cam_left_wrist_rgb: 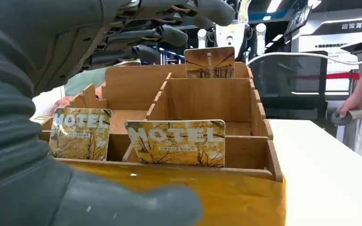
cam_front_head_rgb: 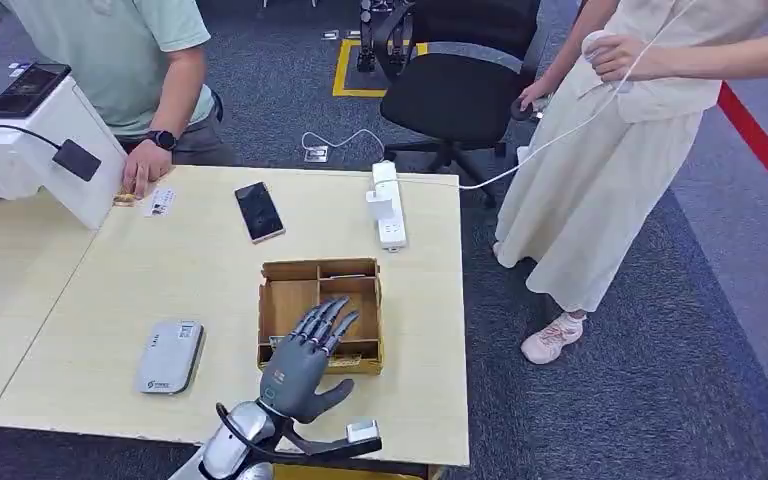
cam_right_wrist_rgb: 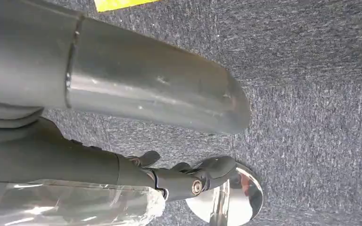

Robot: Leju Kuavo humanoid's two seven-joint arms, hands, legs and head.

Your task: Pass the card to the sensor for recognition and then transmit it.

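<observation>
A wooden card box (cam_front_head_rgb: pixel 290 300) with compartments stands on the light table (cam_front_head_rgb: pixel 160 290). My left hand (cam_front_head_rgb: pixel 305 365) hovers over its near side, fingers spread and holding nothing. In the left wrist view, two yellow HOTEL cards (cam_left_wrist_rgb: pixel 81 133) (cam_left_wrist_rgb: pixel 176 142) lean in the near compartments of the card box (cam_left_wrist_rgb: pixel 207 101), and a third card (cam_left_wrist_rgb: pixel 209 62) stands upright at the far wall. My fingers (cam_left_wrist_rgb: pixel 165 35) reach above them. A grey flat reader (cam_front_head_rgb: pixel 168 357) lies left of the box. My right hand (cam_right_wrist_rgb: pixel 146 94) hangs over the carpet, thumb straight, holding nothing.
A seated person rests a hand (cam_front_head_rgb: pixel 145 165) at the table's far left beside a white terminal (cam_front_head_rgb: pixel 35 140) and a small card (cam_front_head_rgb: pixel 160 202). A phone (cam_front_head_rgb: pixel 259 211) and power strip (cam_front_head_rgb: pixel 388 205) lie behind the box. Another person (cam_front_head_rgb: pixel 600 180) stands right, near a black chair (cam_front_head_rgb: pixel 460 80).
</observation>
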